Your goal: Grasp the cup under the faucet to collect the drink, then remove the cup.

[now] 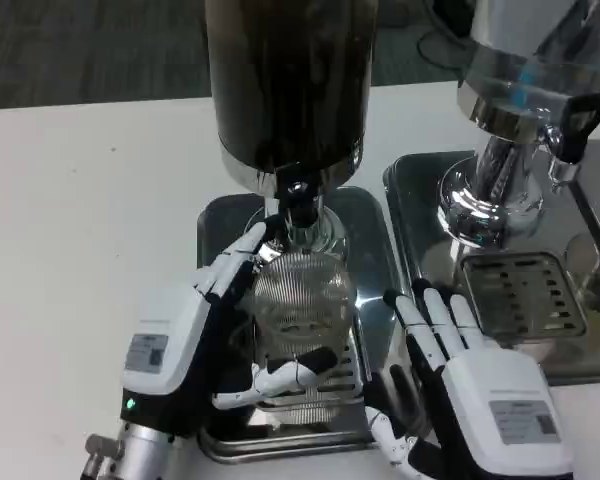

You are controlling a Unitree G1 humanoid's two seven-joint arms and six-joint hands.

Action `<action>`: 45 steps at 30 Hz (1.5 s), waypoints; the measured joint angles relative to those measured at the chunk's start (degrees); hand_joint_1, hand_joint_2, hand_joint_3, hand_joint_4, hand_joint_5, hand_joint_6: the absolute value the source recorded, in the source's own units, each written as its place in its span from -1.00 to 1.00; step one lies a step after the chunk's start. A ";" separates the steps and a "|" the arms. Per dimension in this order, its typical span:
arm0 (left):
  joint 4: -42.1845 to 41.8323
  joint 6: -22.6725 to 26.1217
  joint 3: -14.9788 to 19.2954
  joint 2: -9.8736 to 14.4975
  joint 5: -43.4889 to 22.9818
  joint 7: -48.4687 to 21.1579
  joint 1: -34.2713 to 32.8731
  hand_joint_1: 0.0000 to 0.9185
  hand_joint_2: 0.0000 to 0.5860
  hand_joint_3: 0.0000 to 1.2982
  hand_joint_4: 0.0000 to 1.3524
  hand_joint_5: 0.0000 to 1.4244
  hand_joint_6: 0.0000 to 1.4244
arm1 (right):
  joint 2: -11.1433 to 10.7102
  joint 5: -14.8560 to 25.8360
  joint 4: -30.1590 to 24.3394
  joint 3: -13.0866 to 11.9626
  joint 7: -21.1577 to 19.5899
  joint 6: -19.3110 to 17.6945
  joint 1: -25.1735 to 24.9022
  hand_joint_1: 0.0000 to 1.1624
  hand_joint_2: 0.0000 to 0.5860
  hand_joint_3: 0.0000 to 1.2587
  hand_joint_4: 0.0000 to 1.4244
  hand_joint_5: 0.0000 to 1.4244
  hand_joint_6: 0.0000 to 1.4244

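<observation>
The left hand [195,345] is releasing the clear ribbed plastic cup [298,305] under the faucet [298,200], over the drip tray [375,300]. The cup looks light, thin and crushable; a gentle mid-wall hold suits. At 3 o'clock, the right hand [470,390] hovers, fingers spread, empty.

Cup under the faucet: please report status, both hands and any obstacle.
Left hand releasing upright cup under faucet. Right hand open, beside drip tray. Nothing in the way.

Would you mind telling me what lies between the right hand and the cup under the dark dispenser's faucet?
In the head view, only the drip tray's shiny steel rim separates the right hand from the cup, which the left hand is releasing.
</observation>
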 measured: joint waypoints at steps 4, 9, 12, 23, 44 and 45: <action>-0.09 -0.29 0.41 0.29 -0.79 -0.01 0.12 -0.83 -0.88 -0.79 -0.73 -0.28 -0.25 | 0.12 0.00 0.00 -0.20 0.29 0.15 -0.08 -0.42 0.47 -0.88 -1.00 -1.00 -0.67; -1.22 -2.62 2.02 1.53 -2.85 -0.07 1.39 -1.00 -0.93 -0.78 -0.73 -0.33 -0.36 | 0.13 -0.01 0.00 -1.05 0.39 0.15 -0.33 -0.40 0.47 -0.90 -1.00 -1.00 -0.71; -3.45 -4.30 3.85 3.44 -4.81 -0.67 3.78 -1.00 -0.92 -0.78 -0.82 -0.45 -0.54 | 0.10 -0.27 -0.07 -1.69 0.38 0.47 -0.14 -0.38 0.45 -0.90 -1.00 -1.00 -0.74; -24.53 10.73 11.61 16.14 -2.14 -11.34 20.46 -1.00 -0.74 -1.00 -1.00 -1.00 -1.00 | 0.11 -10.27 0.93 -0.31 -0.28 5.95 -1.05 -0.36 0.41 -1.00 -1.00 -1.00 -1.00; -26.56 -14.43 15.98 16.48 -46.49 -46.01 22.02 -1.00 -0.67 -1.00 -1.00 -1.00 -1.00 | 0.21 -6.11 1.86 -1.03 -0.26 5.82 -1.07 -0.41 0.39 -1.00 -1.00 -1.00 -1.00; -26.87 -14.42 15.82 16.47 -49.35 -48.68 21.93 -1.00 -0.67 -1.00 -1.00 -0.98 -1.00 | 0.20 -6.10 1.86 -1.03 -0.26 5.83 -1.07 -0.41 0.39 -1.00 -1.00 -1.00 -1.00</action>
